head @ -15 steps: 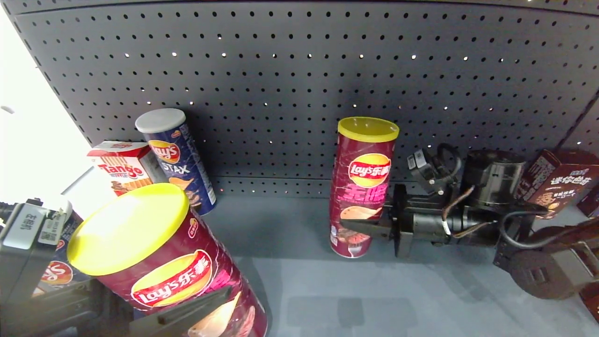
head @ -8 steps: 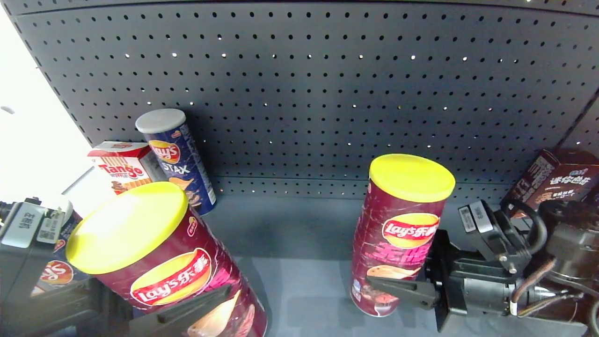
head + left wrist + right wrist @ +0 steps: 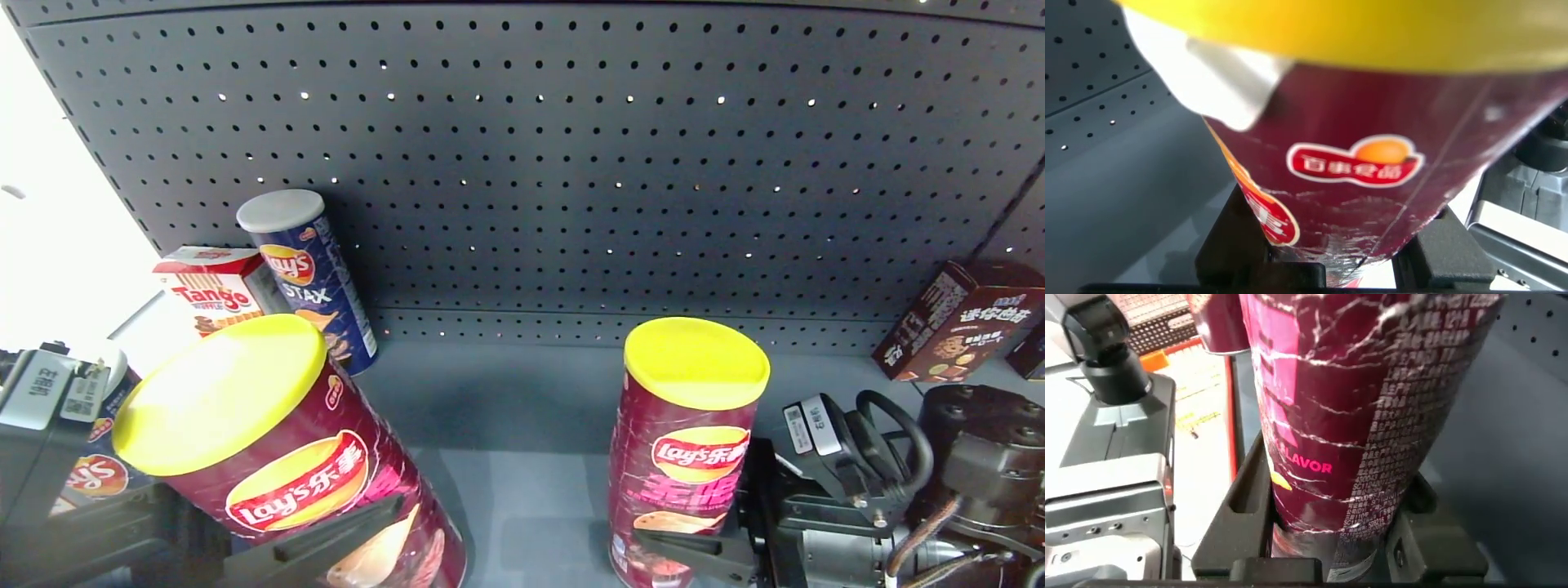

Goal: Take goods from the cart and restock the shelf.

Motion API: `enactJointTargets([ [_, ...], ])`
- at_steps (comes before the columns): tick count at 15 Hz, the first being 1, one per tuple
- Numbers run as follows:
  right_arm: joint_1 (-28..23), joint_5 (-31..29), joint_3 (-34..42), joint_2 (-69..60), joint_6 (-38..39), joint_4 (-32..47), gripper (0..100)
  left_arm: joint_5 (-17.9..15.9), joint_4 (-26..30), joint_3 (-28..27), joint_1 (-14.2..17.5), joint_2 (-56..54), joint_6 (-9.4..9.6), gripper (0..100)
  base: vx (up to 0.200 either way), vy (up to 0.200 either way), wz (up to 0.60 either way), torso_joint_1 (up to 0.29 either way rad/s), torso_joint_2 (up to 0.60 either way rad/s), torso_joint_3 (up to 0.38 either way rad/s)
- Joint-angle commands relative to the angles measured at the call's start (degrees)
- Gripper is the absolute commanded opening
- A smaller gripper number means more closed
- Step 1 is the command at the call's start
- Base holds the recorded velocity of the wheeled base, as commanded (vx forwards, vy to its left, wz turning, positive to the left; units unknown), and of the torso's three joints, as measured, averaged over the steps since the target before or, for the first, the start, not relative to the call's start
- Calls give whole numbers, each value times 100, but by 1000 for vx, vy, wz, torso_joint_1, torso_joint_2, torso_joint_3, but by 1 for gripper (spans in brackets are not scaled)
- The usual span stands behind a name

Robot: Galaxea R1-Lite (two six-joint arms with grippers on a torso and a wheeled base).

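I hold two maroon chip cans with yellow lids over the grey shelf board (image 3: pixel 522 408). The left can (image 3: pixel 277 457) is tilted at the shelf's front left, with my left gripper (image 3: pixel 351 531) shut on its lower body. Up close in the left wrist view, that can (image 3: pixel 1372 163) sits between the gripper (image 3: pixel 1331 261) jaws. The right can (image 3: pixel 686 441) stands upright at the front right, my right gripper (image 3: pixel 678 555) shut on its lower part. In the right wrist view the can (image 3: pixel 1364 416) rises from the gripper (image 3: pixel 1331 539).
A blue chip can (image 3: pixel 306 278) and a white-and-red wafer box (image 3: pixel 208 290) stand at the back left against the pegboard (image 3: pixel 522 163). Brown boxes (image 3: pixel 955 322) lean at the far right. Bare shelf lies between the two held cans.
My right gripper has drawn its can back from the pegboard toward the shelf's front, slightly rightward. The left arm and its can have barely shifted.
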Motion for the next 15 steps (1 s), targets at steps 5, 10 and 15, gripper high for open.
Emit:
enactJointTargets([
  [5,10,-169,-179,442,-37,-86,0,-3,-12,2,2,-2,-1,0,0,0,0,0,0,0],
  [10,116,-389,-161,503,-55,-86,100,-3,-12,37,2,-37,-1,0,0,0,0,0,0,0],
  [15,72,-520,146,29,-187,-77,100,-3,-3,54,2,-116,-1,0,0,0,0,0,0,0],
])
